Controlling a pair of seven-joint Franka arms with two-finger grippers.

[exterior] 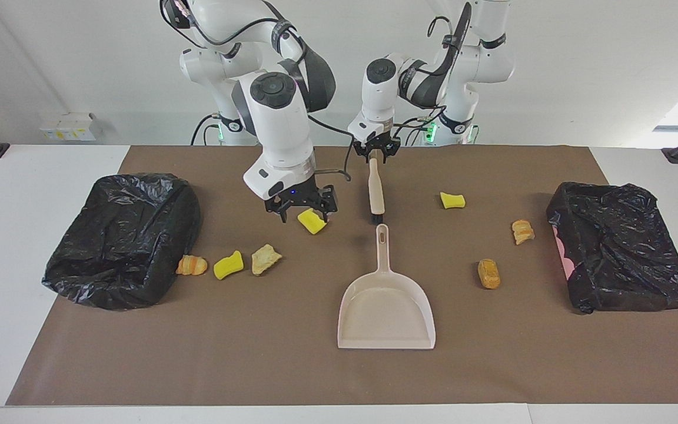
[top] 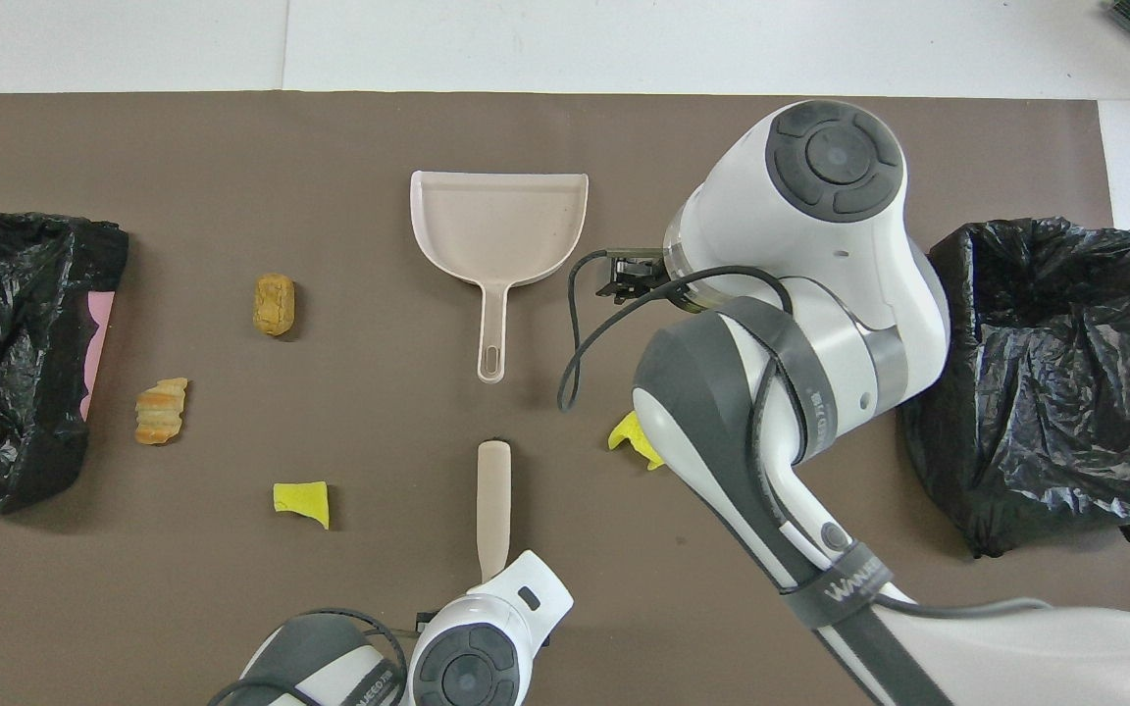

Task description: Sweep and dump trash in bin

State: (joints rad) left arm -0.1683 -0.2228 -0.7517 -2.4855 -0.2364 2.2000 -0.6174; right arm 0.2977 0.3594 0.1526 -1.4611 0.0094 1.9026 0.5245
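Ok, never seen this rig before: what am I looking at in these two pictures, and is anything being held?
Two robot arms, each ending in a two-finger pincer. One picture faces them across the table; the other looks down from above their end. On the brown mat lie a beige dustpan, a brush, scattered yellow sponge chunks and bread bits, and a black-bagged bin at each end. The left pincer is closing on the brush's handle tip; the right pincer hangs open beside the dustpan, holding nothing.
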